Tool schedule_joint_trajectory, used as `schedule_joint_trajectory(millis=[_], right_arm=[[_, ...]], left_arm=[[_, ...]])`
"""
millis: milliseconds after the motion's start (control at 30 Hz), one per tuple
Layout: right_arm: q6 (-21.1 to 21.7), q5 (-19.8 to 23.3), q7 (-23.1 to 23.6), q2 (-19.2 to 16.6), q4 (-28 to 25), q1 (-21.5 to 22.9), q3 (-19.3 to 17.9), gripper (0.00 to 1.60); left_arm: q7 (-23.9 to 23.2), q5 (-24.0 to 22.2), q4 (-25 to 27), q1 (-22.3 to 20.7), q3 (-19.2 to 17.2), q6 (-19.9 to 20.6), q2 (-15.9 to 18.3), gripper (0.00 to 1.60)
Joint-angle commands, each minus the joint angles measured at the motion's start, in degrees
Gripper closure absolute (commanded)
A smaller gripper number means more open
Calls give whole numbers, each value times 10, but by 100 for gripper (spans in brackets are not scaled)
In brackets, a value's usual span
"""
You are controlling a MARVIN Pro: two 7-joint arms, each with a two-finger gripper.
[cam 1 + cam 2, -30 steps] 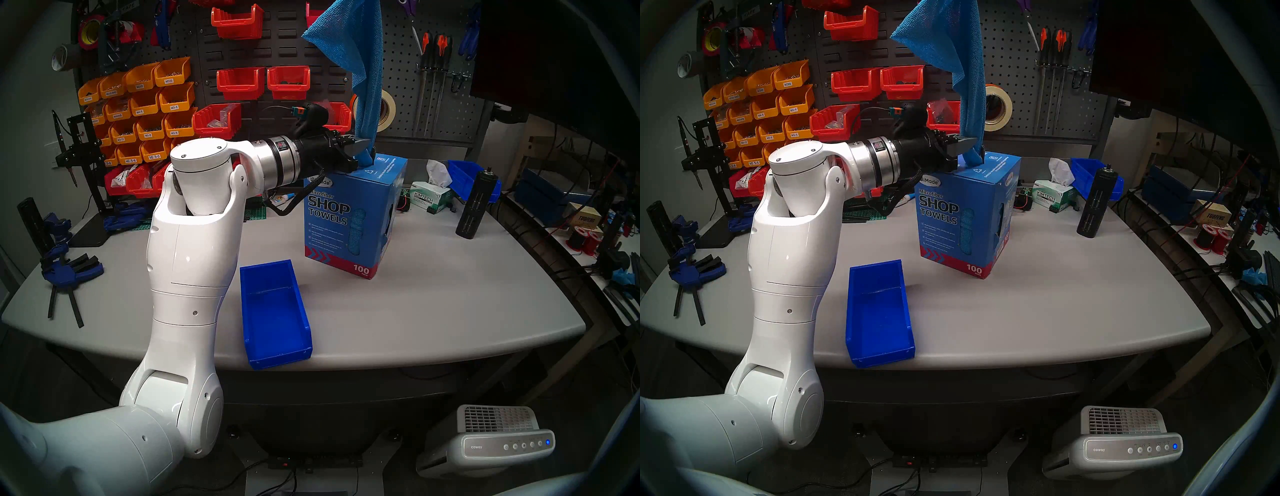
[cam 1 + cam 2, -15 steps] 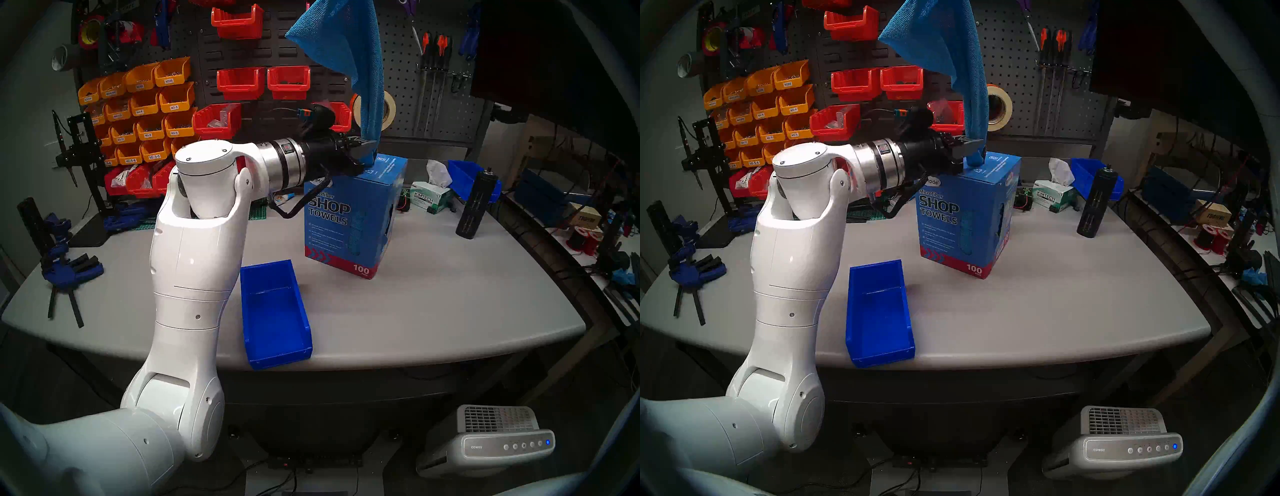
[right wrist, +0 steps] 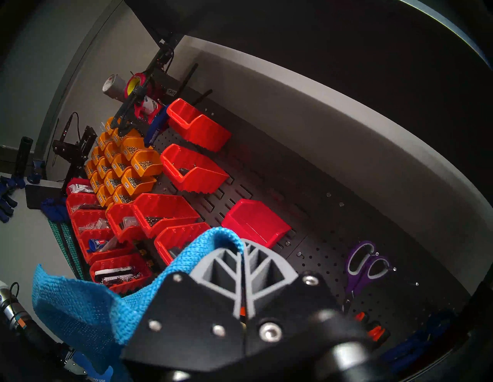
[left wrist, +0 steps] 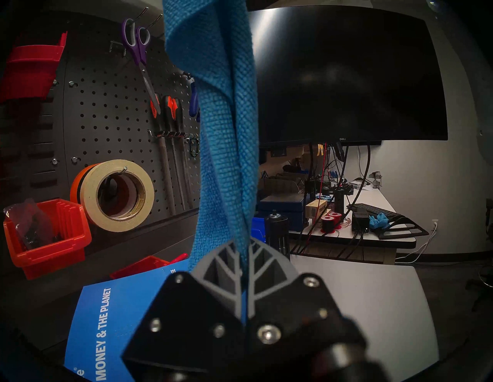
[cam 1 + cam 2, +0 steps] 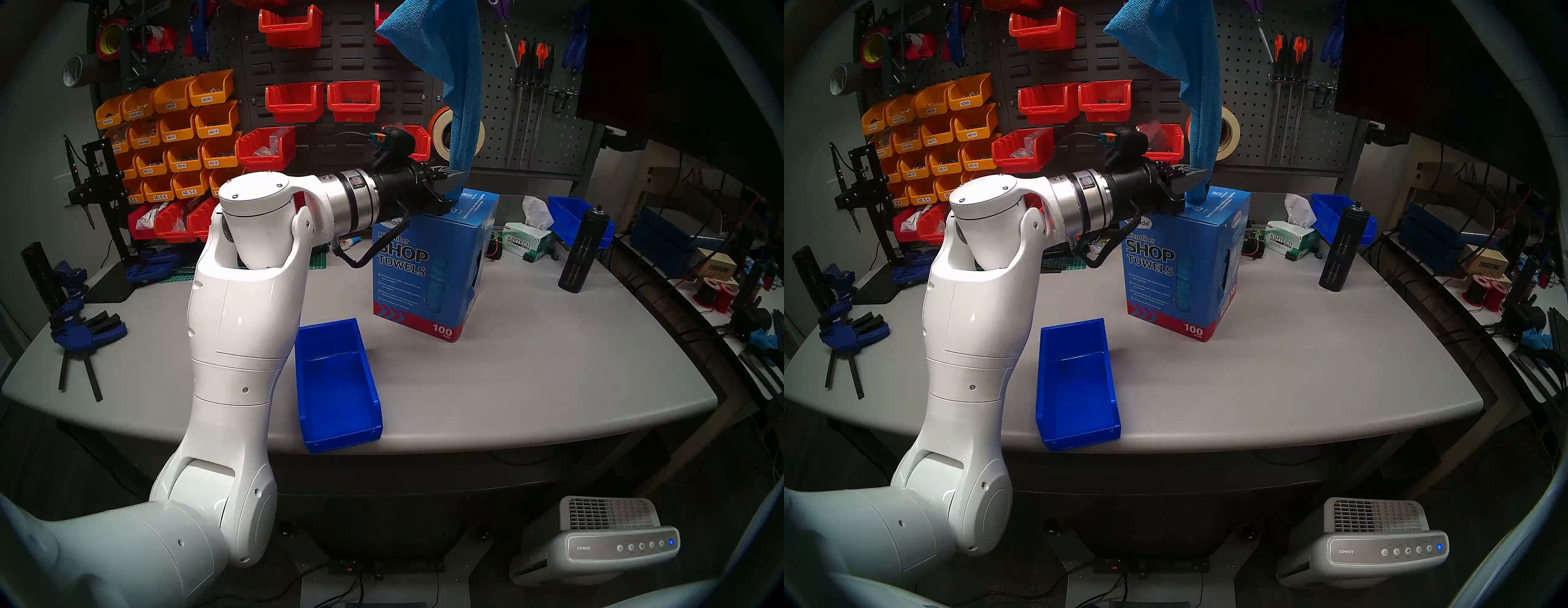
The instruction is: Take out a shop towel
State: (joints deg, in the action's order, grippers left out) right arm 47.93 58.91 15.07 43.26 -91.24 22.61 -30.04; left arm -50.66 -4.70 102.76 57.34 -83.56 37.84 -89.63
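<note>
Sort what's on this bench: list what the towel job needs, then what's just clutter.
In the job: shop towel, shop towels carton, left hand, right hand.

Lying about: blue bin, tissue box, black canister, blue clamps.

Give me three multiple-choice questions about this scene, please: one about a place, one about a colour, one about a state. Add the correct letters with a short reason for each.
1. Where does the empty blue bin stand?
A. on the table's near edge
B. on the pegboard
C. on top of the carton

2. What colour is the shop towel?
A. white
B. light blue
C. orange

3. How is the left gripper?
A. wide open above the carton
B. shut on nothing
C. shut on the shop towel

Answers:
1 A: the bin sits at the near edge of the table, in front of the blue carton.
2 B: the hanging cloth is sky blue in every view.
3 C: the left wrist view shows the fingers pinching the cloth just above the carton.
</note>
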Motion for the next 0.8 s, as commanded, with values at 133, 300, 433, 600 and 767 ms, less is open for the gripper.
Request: schedule_joint_trajectory(millis=[133,300,433,600,767], right_arm=[[-22,-19,-13,33,44,58,-32,160],[-17,-30,-8,7,51,67,-34,160],[-16,-34,-2,-1,50,69,-32,160],[-18,-40,5,6,55,73,-28,160],[-20,-48,9,19,73,85,-27,160]], left_arm=[[4,0,0,10,-1,2,2,160],[4,0,0,10,-3,3,3,160],[4,0,-2,9,-3,3,4,160],[2,-2,-2,7,-1,2,3,160],[2,-3,0,7,-2,2,2,160]])
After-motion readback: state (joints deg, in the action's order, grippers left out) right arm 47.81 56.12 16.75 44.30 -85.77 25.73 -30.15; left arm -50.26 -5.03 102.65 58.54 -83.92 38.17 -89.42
